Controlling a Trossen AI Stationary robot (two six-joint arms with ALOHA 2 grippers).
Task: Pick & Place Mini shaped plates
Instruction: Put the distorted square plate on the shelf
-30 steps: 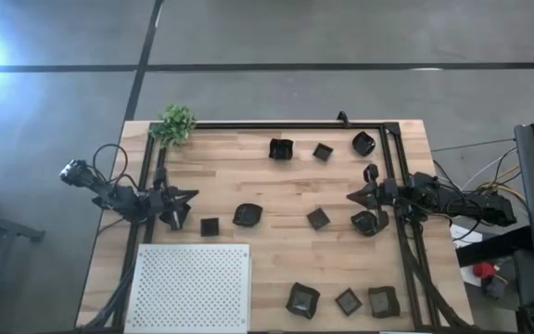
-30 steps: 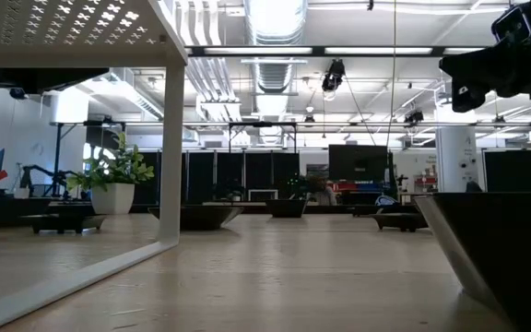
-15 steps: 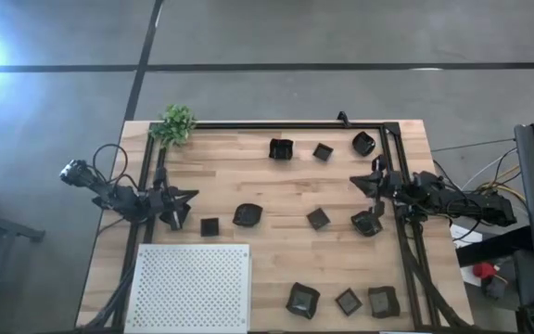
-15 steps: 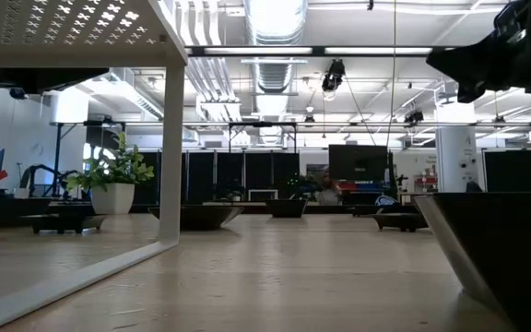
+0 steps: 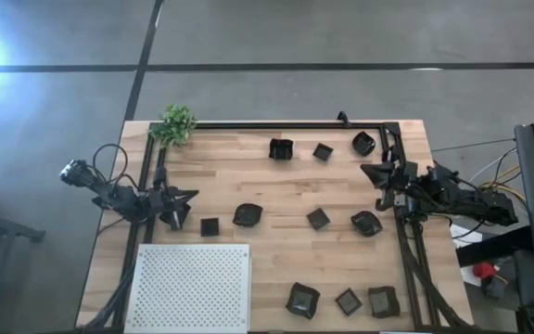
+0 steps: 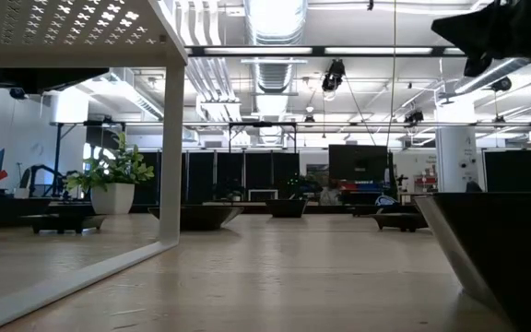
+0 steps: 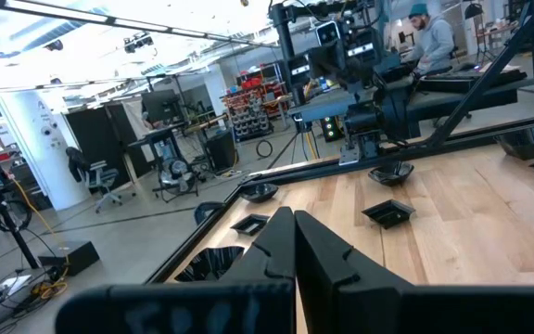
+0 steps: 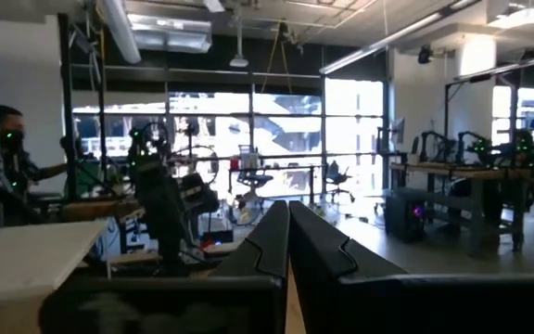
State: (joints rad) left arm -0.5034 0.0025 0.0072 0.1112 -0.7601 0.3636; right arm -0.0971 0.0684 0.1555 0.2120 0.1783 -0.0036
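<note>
- Basically you had the wooden table with a black frame along its edges.
- White perforated board sat at the table's near-left corner; in the low view it stood raised on a white leg.
- Your left arm waited at the left edge, left gripper with fingers pressed together, holding nothing; its wrist view showed the two fingers meeting in a closed wedge.
- Your right arm was at the right edge, right gripper raised off the table, fingers pinched together, nothing between them; it showed high at the low view's top right.
- Green plant stood at the far-left corner.
- Mini shaped plates lay scattered, all resting on the wood, none gripped:
- three along the far edge, one wavy, one square, one rounded just beyond the right gripper;
- five across the middle, one partly hidden under the left gripper, small square near the left gripper, wavy one, square, rounded close to the right arm;
- three at the near edge, side by side, right of the board.
</note>
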